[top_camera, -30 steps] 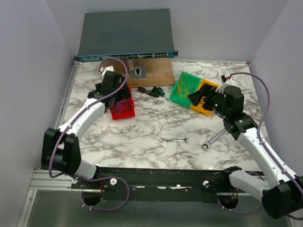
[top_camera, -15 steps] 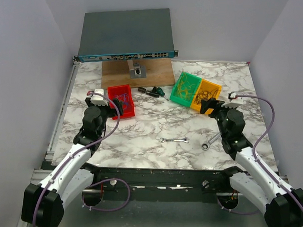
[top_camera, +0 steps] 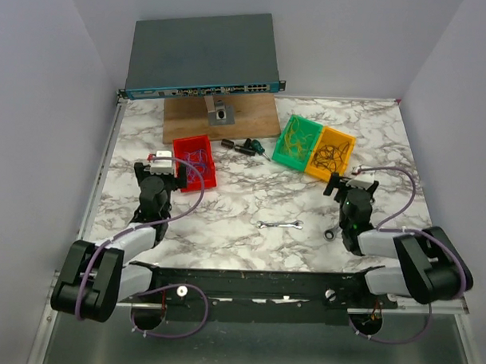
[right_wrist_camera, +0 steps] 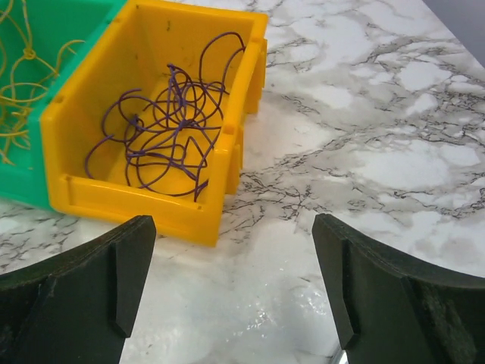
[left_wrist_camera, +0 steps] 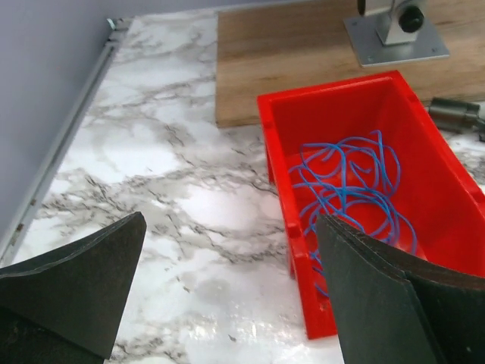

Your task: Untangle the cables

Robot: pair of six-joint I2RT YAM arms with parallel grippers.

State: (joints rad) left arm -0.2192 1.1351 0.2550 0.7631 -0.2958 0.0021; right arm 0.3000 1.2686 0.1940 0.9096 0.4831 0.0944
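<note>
Since both arms reach in over the tabletop [top_camera: 242,199], with the hands close to the bins, what matters to me is how each heap of wire lies from the hand that faces it. The left hand [left_wrist_camera: 231,227] is spread wide with nothing between its fingers, hovering over bare marble. The blue cables [left_wrist_camera: 348,189] lie ahead of it and off to its right, as a loose curly heap on the floor of the red bin [left_wrist_camera: 333,85]. That bin's long axis runs away from the hand, leaning a little to the left, so its near short wall is the first thing a straight reach would meet. The right hand [right_wrist_camera: 233,221] is likewise wide apart and empty. The purple cables [right_wrist_camera: 163,136] lie ahead of it and to its left in the yellow bin [right_wrist_camera: 151,211], which also points its short end toward me. The green bin [right_wrist_camera: 23,189] touches the yellow one on its far left side, and the yellow cables [right_wrist_camera: 15,114] in it are only partly in the wrist view. In the overhead view the left arm is plainly nearer the blue heap and the right arm nearer the other two. Each colour seems to have a bin of its own, so I judge the sorting largely done.
</note>
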